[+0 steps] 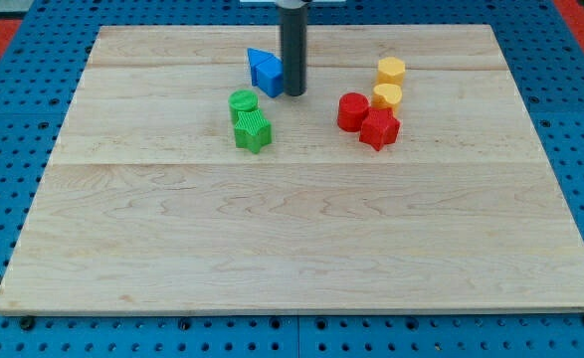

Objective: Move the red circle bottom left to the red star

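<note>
The red circle (351,111) sits right of centre in the upper half of the wooden board (301,239). The red star (380,129) touches it on its lower right. My tip (294,93) stands to the left of the red circle, with a gap between them, and right beside the blue blocks (266,71).
Two yellow blocks (391,71) (387,95) lie just above the red pair; the lower one touches the red star's top. A green circle (243,103) and a green star (253,130) sit to the lower left of my tip. The blue pegboard (3,119) surrounds the board.
</note>
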`<control>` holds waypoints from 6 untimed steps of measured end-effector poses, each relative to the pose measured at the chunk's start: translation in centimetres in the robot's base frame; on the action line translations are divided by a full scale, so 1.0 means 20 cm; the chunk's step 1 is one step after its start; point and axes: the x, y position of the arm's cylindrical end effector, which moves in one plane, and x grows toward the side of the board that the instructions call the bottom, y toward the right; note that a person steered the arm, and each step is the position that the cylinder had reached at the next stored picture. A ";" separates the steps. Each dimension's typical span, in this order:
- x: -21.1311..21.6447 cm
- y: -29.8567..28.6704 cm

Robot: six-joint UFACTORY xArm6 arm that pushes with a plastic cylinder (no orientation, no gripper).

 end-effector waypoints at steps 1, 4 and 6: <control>0.00 0.26; 0.31 0.22; 0.48 0.06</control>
